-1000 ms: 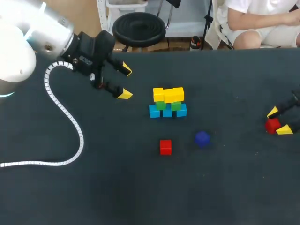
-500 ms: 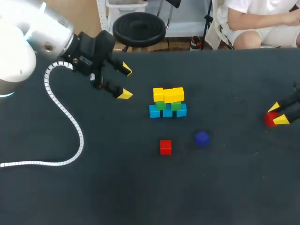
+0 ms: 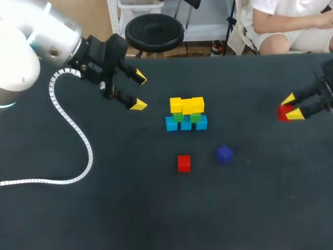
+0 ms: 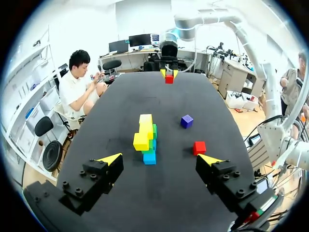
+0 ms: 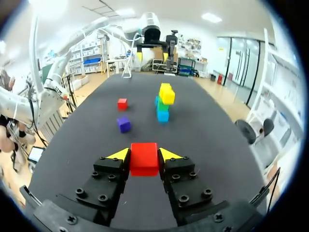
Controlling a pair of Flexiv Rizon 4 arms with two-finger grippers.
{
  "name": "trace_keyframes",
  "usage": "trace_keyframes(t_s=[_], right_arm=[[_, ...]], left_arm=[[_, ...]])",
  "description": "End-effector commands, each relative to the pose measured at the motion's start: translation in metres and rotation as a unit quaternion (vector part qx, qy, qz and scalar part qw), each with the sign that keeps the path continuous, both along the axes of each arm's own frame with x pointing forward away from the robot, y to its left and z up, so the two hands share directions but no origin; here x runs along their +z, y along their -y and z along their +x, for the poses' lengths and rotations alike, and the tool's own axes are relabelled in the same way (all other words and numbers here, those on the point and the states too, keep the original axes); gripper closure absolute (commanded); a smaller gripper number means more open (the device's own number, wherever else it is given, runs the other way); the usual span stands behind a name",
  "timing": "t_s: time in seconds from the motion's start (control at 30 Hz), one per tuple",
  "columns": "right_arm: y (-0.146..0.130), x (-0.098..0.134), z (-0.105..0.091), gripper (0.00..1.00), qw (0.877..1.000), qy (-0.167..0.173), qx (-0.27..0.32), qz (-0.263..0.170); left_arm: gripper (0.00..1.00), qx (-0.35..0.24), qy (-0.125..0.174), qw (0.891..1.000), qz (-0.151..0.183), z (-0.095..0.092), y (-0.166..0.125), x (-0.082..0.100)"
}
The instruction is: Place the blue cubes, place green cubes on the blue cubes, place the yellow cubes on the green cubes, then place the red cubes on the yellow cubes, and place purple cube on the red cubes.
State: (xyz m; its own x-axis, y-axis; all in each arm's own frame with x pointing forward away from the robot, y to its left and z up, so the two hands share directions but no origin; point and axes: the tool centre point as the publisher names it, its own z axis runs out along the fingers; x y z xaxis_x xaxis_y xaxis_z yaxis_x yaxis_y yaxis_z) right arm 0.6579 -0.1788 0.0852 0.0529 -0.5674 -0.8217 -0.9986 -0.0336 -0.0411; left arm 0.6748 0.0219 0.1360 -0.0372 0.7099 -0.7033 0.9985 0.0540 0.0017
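A stack of cubes stands mid-table: blue cubes (image 3: 186, 124) at the bottom, green cubes (image 3: 187, 117) on them, yellow cubes (image 3: 187, 105) on top. My right gripper (image 3: 290, 106) holds a red cube (image 3: 283, 112) above the table at the right; in the right wrist view its fingers (image 5: 119, 155) clamp the red cube (image 5: 144, 158) from both sides. A second red cube (image 3: 183, 163) and the purple cube (image 3: 224, 154) lie in front of the stack. My left gripper (image 3: 139, 91) hangs open to the left of the stack, holding nothing. The stack (image 4: 146, 137) lies ahead of it.
A white coiled cable (image 3: 75, 133) runs from my left arm across the table's left side. The dark table (image 3: 156, 208) is bare in front of the loose cubes.
My right gripper closed on the red cube at the table's right edge, lifted it and carried it up and leftward. The left arm kept still.
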Motion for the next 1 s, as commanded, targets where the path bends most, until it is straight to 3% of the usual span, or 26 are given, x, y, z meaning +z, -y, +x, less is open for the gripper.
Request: trace_keyframes(t_s=[0.03, 0.47, 1.0], right_arm=[[-0.013, 0.011, -0.001, 1.0, 1.0, 0.016, -0.006, -0.016], [-0.057, 0.051, 0.005, 1.0, 0.997, 0.053, 0.009, 0.062], [-0.057, 0.051, 0.005, 1.0, 0.997, 0.053, 0.009, 0.062]], left_arm=[[0.0, -0.001, 0.0, 1.0, -0.001, 0.001, -0.001, 0.0], [0.0, -0.001, 0.0, 1.0, -0.001, 0.001, -0.001, 0.0], [0.0, -0.001, 0.0, 1.0, -0.001, 0.001, -0.001, 0.0]])
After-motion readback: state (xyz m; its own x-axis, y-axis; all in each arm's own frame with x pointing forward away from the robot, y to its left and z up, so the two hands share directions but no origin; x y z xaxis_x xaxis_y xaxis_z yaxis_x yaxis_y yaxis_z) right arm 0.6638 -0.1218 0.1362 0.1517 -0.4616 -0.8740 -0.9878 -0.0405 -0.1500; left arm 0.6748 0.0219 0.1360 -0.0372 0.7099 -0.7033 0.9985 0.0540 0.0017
